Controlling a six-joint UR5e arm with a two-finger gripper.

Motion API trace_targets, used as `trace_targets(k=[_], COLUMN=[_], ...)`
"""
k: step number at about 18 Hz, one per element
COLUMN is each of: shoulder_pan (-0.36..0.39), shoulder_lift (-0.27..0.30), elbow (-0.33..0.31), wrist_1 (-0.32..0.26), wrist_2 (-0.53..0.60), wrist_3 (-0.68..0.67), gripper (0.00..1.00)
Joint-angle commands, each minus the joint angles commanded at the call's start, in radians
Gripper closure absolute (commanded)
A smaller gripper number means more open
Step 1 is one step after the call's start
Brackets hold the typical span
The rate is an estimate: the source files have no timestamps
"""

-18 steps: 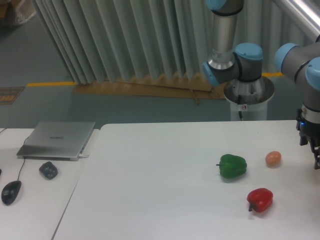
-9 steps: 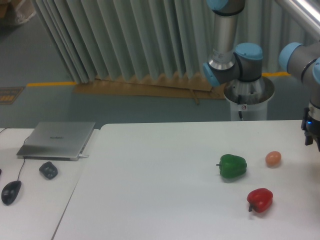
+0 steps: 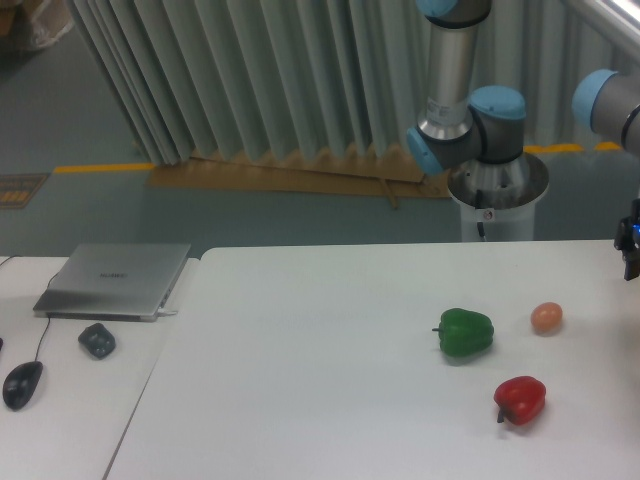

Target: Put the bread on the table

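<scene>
The bread is out of view. The large white table (image 3: pixel 320 350) fills the lower middle and right of the camera view. Only a dark sliver of the arm's wrist (image 3: pixel 631 240) shows at the right edge, above the table's far right side. The gripper's fingers are outside the frame, so its state and anything it holds are hidden.
On the table lie a green pepper (image 3: pixel 465 332), a red pepper (image 3: pixel 520 399) and a small peach-coloured egg (image 3: pixel 546 317). The arm's base (image 3: pixel 497 190) stands behind the table. A narrower desk at left carries a closed laptop (image 3: pixel 115 280), a mouse (image 3: pixel 22 383) and a dark object (image 3: pixel 97 340).
The arm's wrist has moved right and up, sliding almost out of the frame. The peppers and the egg have not moved.
</scene>
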Motion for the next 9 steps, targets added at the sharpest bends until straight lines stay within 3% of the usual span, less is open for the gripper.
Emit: trace_targets(k=[4, 6, 7, 9], shoulder_pan=[0.068, 0.109, 0.126, 0.124], shoulder_lift=[-0.002, -0.002, -0.008, -0.023], elbow=[0.002, 0.002, -0.001, -0.003], wrist_1=[0.032, 0.038, 0.037, 0.032], wrist_2=[0.001, 0.024, 0.062, 0.209], wrist_3=[0.017, 0.143, 0.284, 0.497], gripper=[0.00, 0.00, 0.00, 0.00])
